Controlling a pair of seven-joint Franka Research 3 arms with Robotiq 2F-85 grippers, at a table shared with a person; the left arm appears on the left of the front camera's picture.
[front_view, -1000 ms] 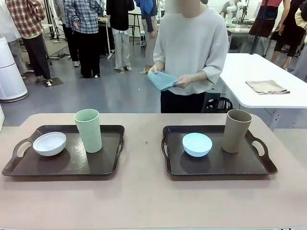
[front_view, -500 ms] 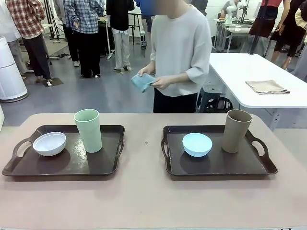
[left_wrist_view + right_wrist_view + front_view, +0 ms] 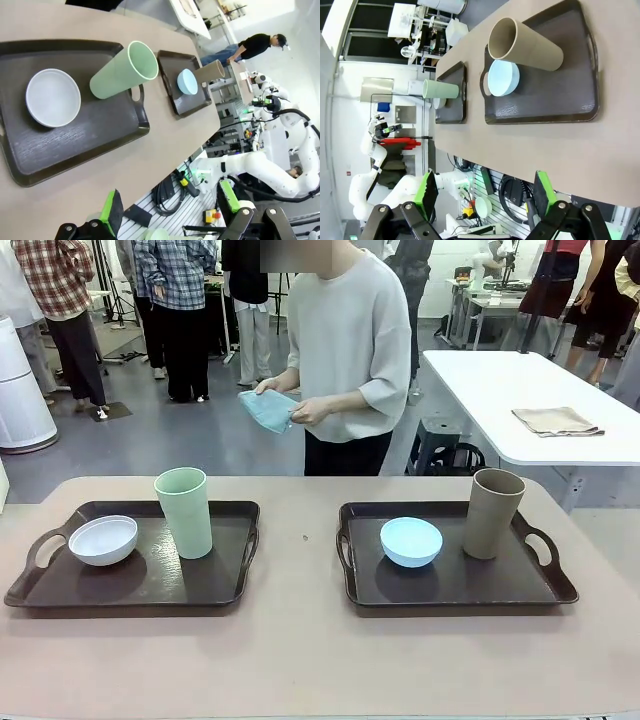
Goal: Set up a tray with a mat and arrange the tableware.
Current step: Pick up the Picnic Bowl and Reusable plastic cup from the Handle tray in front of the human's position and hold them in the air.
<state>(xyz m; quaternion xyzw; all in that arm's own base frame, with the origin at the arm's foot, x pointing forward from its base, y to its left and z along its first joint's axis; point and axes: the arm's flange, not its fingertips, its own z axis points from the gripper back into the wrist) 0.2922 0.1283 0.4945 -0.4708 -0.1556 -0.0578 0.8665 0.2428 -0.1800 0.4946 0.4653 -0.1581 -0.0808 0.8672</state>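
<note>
At lower left of the front view: left tray [image 3: 150, 580], dark, bearing white bowl [image 3: 103, 540] and pale green cup [image 3: 184, 512], both upright. Lower right: right tray [image 3: 450, 585] with light blue bowl [image 3: 411, 541] and tan cup [image 3: 494, 513]. Upper centre, beyond the tabletop [image 3: 300, 640]: folded blue mat [image 3: 268, 410] in a person's hands, not yet laid. Left tool [image 3: 168, 204] and right tool [image 3: 485, 192]: both released, grasping nothing. Step in hand, by judgement: mat placement. The next move likely calls for clearing a tray to receive it.

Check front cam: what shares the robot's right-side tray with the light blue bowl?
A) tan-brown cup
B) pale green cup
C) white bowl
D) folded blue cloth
A: the tan-brown cup stands upright on the right tray, just beside the light blue bowl.
</note>
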